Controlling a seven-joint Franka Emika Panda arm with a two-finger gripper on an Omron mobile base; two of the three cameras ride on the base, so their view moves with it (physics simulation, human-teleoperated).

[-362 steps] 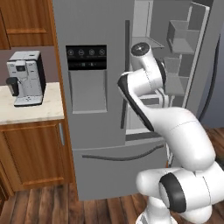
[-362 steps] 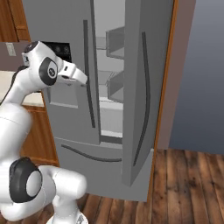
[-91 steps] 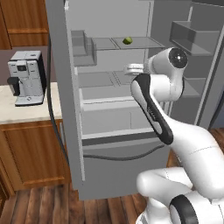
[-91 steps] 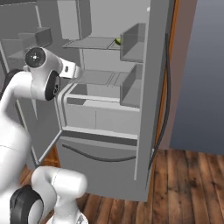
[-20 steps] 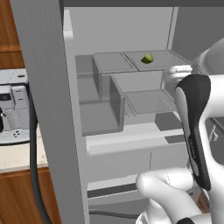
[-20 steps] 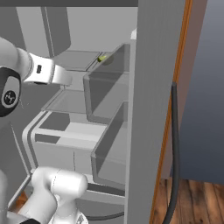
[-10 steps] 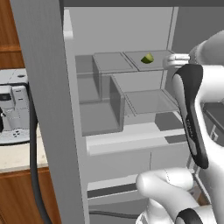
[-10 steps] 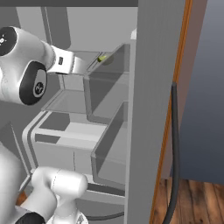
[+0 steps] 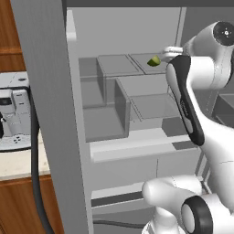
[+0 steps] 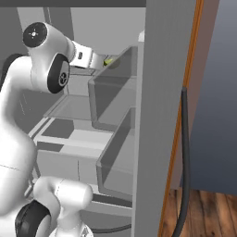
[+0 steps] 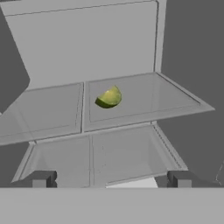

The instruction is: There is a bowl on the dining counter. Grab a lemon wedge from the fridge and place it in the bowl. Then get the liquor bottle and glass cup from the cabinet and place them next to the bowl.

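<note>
While the gripper hangs with jaws spread wide and empty, the lemon wedge sits ahead on the fridge's upper shelf. It lies almost centred between the fingertips, so a straight reach forward should bracket it.

Both base cameras sit close behind the arm, facing the open grey steel fridge from either side; the hand camera looks along its shelves, lime-green wedge at 12 o'clock.

Yellow-green lemon wedge on a plain grey fridge shelf — white arm, dark joints
</note>
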